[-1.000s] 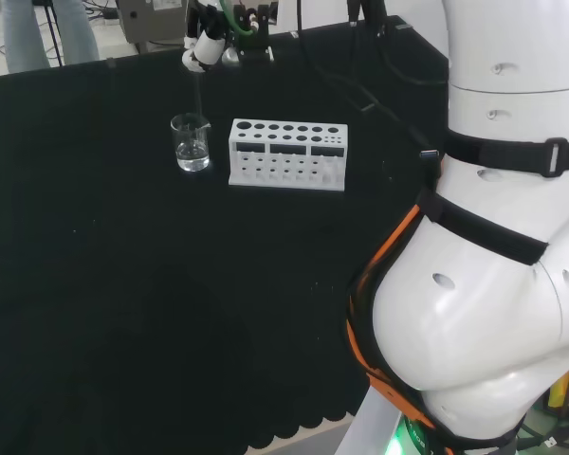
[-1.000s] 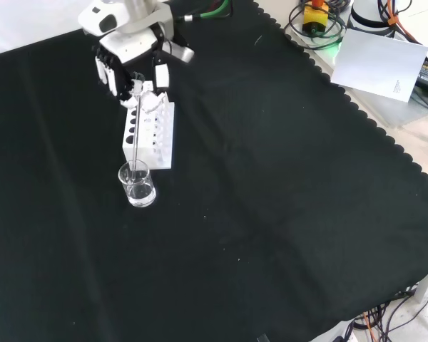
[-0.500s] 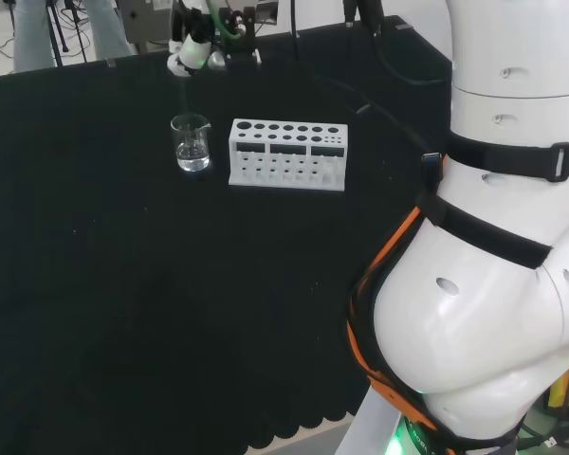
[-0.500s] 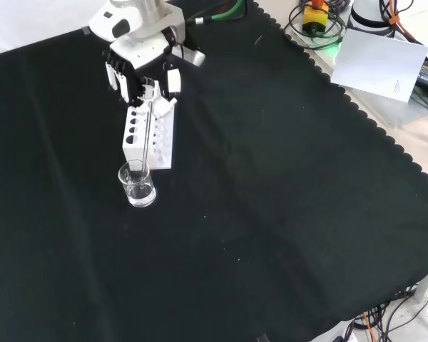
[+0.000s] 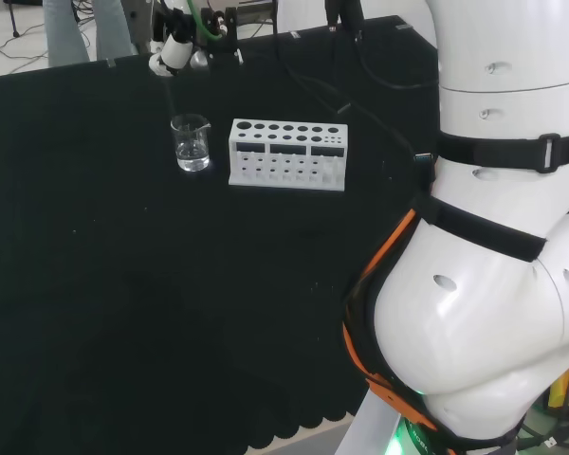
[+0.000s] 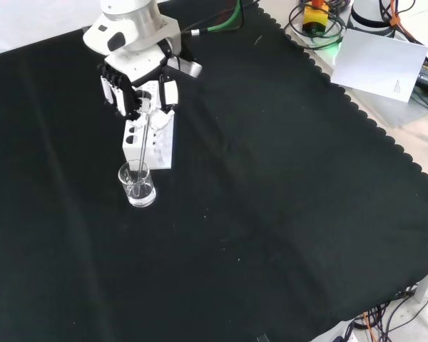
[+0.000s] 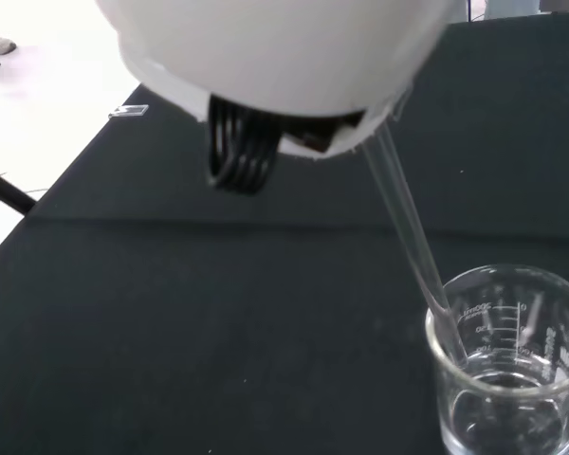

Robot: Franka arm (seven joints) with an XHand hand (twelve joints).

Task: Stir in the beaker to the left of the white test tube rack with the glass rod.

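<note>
In the head view we see the beaker point(image 5: 191, 142) standing just left of the white test tube rack point(image 5: 287, 154). Above it, our hand point(image 6: 139, 80) pinches the glass rod point(image 6: 144, 143), which slants down into the beaker's clear liquid point(image 7: 504, 403).

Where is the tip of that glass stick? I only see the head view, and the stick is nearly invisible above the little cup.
Observer: In the wrist view the glass rod slants down past the rim of the beaker; its lower end is inside.
Operator: Is anything in the cup?
Observer: Yes, the wrist view shows clear liquid in the bottom part of the beaker.
Operator: What holds the stick?
Observer: In the front view the hand, fingers curled round the rod's top, hangs over the far end of the white test tube rack, and the rod leans from there down to the beaker.
</note>
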